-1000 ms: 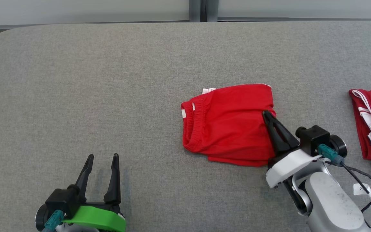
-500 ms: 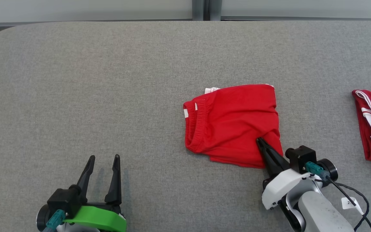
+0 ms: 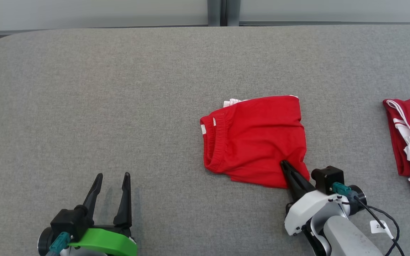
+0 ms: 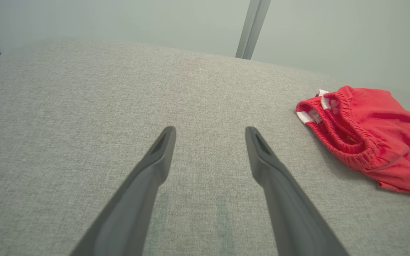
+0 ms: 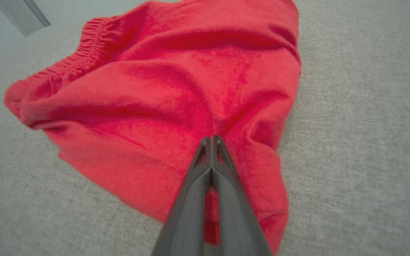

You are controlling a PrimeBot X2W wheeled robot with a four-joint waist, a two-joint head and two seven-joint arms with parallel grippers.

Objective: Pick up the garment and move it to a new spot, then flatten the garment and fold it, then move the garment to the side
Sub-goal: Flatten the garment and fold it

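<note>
The garment (image 3: 251, 138), folded red shorts with an elastic waistband and white trim, lies right of the table's middle; it also appears as red cloth (image 4: 368, 128) at the right of the left wrist view. My right gripper (image 3: 282, 163) is shut, and its tips press onto the garment's near right corner. In the right wrist view the closed tips (image 5: 212, 138) rest on the red fabric (image 5: 176, 89), and creases run toward them. I cannot tell whether any cloth is pinched. My left gripper (image 3: 112, 175) stands open over bare table at the lower left, its fingers (image 4: 166, 142) spread with nothing between them.
A second red garment with white stripes (image 3: 409, 138) lies at the table's right edge. The grey fabric-covered table (image 3: 119, 89) stretches wide to the left and behind the shorts. A pale wall with a vertical post runs along the far edge.
My shut right gripper slid from the garment's right edge down toward its near right corner, bunching the cloth there. The left arm held still.
</note>
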